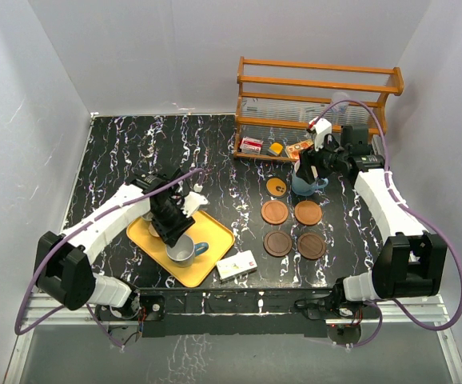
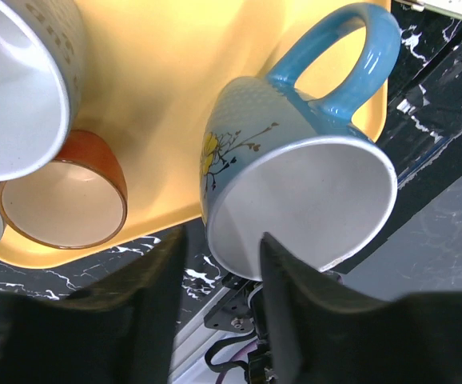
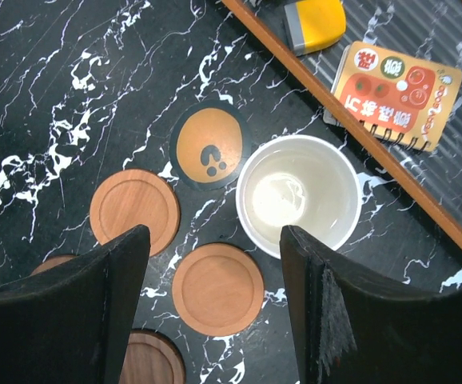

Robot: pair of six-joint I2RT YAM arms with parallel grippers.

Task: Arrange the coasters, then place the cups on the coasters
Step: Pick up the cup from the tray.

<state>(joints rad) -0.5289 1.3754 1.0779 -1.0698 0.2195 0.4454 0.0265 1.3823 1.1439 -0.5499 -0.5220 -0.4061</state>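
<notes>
My left gripper (image 2: 223, 240) (image 1: 175, 226) hangs over the yellow tray (image 1: 217, 230), open but narrow. One finger (image 2: 295, 304) is inside the light blue cup (image 2: 295, 160) (image 1: 185, 250) and the other outside its rim, with a gap still showing. A white cup (image 2: 15, 88) and an orange-brown cup (image 2: 63, 200) lie beside it. My right gripper (image 3: 215, 236) (image 1: 309, 166) is open above the coasters, holding nothing. Next to its right finger stands another light blue cup (image 3: 299, 196) (image 1: 307, 186). Two orange-brown coasters (image 3: 217, 288) (image 1: 275, 212), two dark brown ones (image 1: 277, 243) and a dark-rimmed orange one (image 3: 209, 148) lie in a block.
A wooden rack (image 1: 319, 88) stands at the back right, with a small orange notebook (image 3: 395, 96) and a yellow item (image 3: 315, 22) on its bottom shelf. A white box (image 1: 236, 266) lies near the tray's front corner. White walls close in the table.
</notes>
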